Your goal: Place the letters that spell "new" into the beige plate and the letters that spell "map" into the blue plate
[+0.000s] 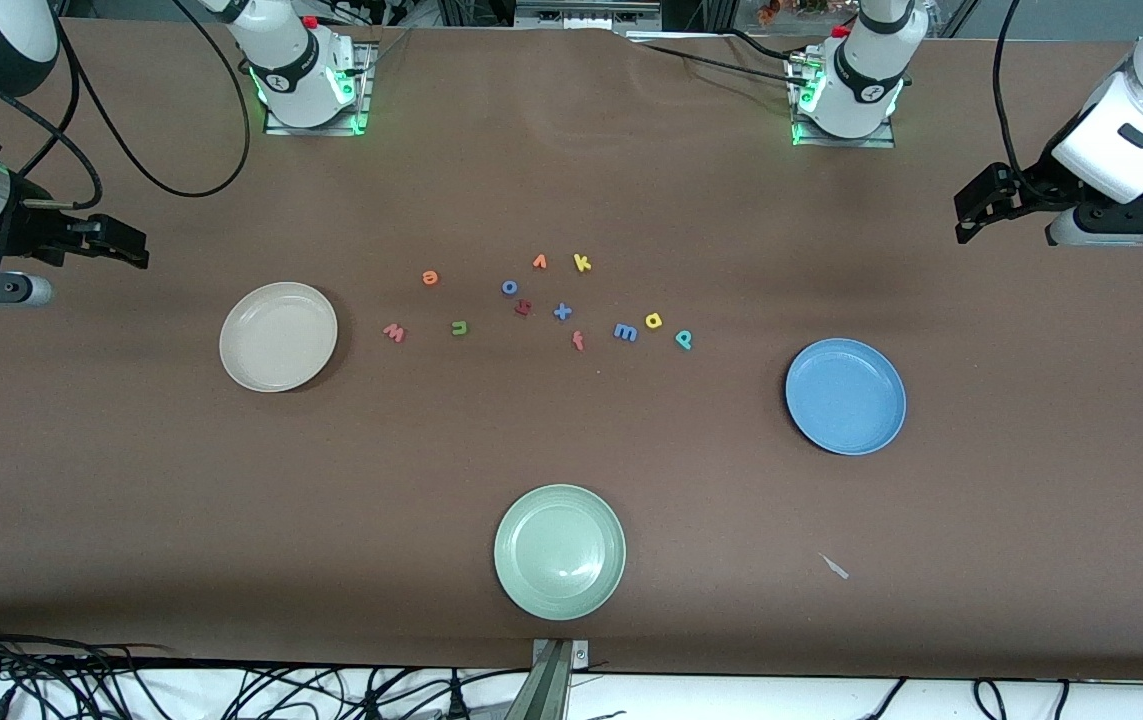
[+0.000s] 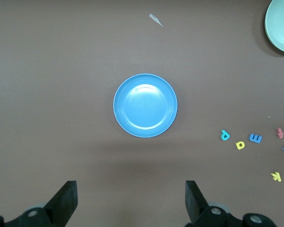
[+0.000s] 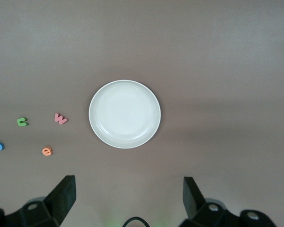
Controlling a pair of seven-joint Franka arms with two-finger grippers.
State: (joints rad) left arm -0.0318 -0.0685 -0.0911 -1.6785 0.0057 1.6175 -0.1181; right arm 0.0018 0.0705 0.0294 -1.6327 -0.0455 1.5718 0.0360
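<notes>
The beige plate (image 1: pixel 278 336) (image 3: pixel 124 113) lies empty toward the right arm's end, the blue plate (image 1: pixel 845 396) (image 2: pixel 145 105) empty toward the left arm's end. Between them on the table lie pink w (image 1: pixel 393 333) (image 3: pixel 60 118), green n (image 1: pixel 459 327) (image 3: pixel 22 122), orange e (image 1: pixel 429 278) (image 3: pixel 47 151), blue m (image 1: pixel 625 332) (image 2: pixel 255 138), yellow a (image 1: pixel 653 321) (image 2: pixel 240 144) and teal p (image 1: pixel 684 340) (image 2: pixel 225 135). My right gripper (image 1: pixel 126 248) (image 3: pixel 128 196) hangs open over the table's right-arm end. My left gripper (image 1: pixel 971 212) (image 2: pixel 131 198) hangs open over the left-arm end. Both hold nothing.
Other letters sit in the same cluster: blue o (image 1: pixel 509 288), orange v (image 1: pixel 539 262), yellow k (image 1: pixel 582 263), blue x (image 1: pixel 562 311), red f (image 1: pixel 578 341) and a dark red letter (image 1: pixel 522 308). A pale green plate (image 1: pixel 559 551) lies nearest the front camera. A white scrap (image 1: pixel 835 567) lies beside it.
</notes>
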